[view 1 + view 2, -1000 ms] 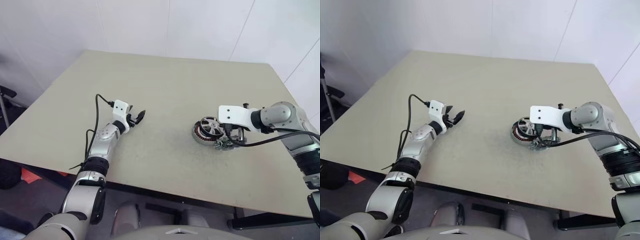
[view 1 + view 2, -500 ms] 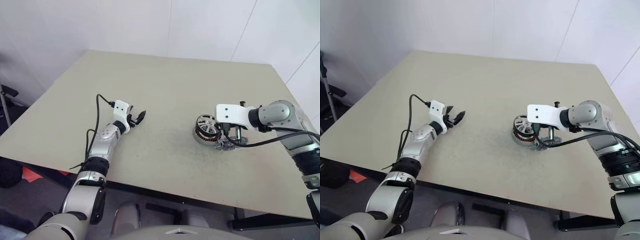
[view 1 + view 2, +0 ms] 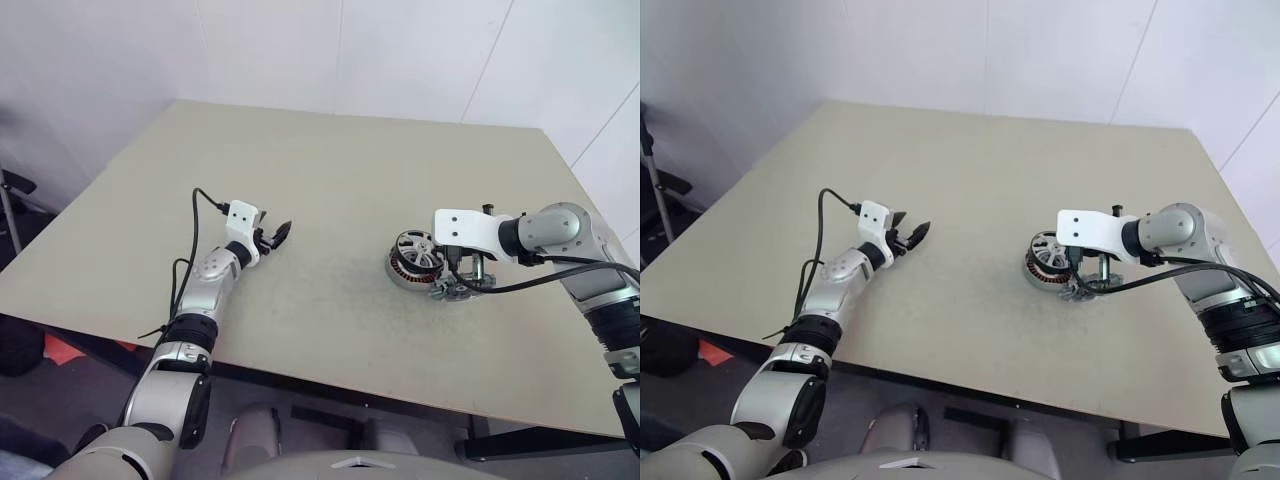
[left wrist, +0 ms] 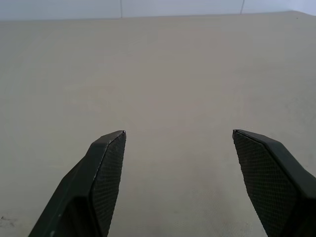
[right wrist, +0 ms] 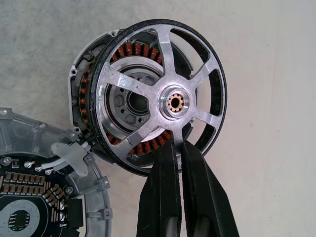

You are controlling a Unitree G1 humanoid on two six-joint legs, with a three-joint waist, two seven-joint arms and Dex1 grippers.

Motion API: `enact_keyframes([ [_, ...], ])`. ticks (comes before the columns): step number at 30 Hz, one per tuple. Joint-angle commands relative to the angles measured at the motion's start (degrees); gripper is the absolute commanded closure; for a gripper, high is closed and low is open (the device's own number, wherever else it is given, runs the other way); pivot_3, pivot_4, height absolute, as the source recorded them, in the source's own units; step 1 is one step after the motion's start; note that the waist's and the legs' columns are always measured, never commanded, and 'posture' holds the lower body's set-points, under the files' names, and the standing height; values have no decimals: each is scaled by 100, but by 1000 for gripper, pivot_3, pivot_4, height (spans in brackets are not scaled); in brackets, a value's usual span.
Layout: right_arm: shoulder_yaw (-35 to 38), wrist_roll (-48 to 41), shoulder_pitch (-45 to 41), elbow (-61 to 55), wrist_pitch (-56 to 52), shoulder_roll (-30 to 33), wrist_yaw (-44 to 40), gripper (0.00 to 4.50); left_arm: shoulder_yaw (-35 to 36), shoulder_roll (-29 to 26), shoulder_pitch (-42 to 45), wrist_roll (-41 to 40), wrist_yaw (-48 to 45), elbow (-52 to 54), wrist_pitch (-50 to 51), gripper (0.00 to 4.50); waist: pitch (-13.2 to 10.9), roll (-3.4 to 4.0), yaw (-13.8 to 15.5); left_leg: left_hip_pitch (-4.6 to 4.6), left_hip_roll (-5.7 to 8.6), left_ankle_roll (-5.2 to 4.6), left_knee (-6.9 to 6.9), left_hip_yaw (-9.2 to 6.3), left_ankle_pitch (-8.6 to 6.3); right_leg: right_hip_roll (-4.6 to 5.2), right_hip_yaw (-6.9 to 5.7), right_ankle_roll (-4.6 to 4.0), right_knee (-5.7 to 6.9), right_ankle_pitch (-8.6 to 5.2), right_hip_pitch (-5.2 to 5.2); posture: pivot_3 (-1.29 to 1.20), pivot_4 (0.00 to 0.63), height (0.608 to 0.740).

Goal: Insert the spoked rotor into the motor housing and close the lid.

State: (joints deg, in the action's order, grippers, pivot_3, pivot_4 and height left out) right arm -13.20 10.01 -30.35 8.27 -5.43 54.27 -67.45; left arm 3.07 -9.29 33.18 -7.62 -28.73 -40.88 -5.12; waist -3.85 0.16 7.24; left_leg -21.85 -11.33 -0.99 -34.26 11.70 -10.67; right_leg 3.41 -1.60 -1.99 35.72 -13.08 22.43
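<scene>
Spoked rotor [image 5: 163,106] on right part of table [image 3: 340,190], tilted, hub axis leaning off vertical, resting partly in motor housing [image 5: 86,94], not seated flat. Lid [image 5: 47,192] flat just beside housing, circuit side up. Right tool [image 5: 177,148] pinched shut on rotor rim. Left tool [image 3: 275,235] spread apart, holding nothing, well apart from parts.

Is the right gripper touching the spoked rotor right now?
Touching. In the right wrist view the right gripper has its black fingers closed on the rim of the spoked rotor, which sits tilted over the motor housing.
</scene>
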Motion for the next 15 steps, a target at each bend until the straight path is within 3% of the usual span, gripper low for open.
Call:
enact_keyframes([
  [1, 127, -62, 12, -175, 33, 16, 39, 4447, 1, -46, 108, 11, -39, 48, -128, 808, 0, 0, 1, 0, 0, 0, 0, 0, 0, 0, 0, 0, 0, 0, 0, 0, 0, 740],
  [15, 65, -6, 44, -9, 10, -87, 82, 4447, 0, -60, 111, 10, -39, 28, -139, 808, 0, 0, 1, 0, 0, 0, 0, 0, 0, 0, 0, 0, 0, 0, -1, 0, 0, 740],
])
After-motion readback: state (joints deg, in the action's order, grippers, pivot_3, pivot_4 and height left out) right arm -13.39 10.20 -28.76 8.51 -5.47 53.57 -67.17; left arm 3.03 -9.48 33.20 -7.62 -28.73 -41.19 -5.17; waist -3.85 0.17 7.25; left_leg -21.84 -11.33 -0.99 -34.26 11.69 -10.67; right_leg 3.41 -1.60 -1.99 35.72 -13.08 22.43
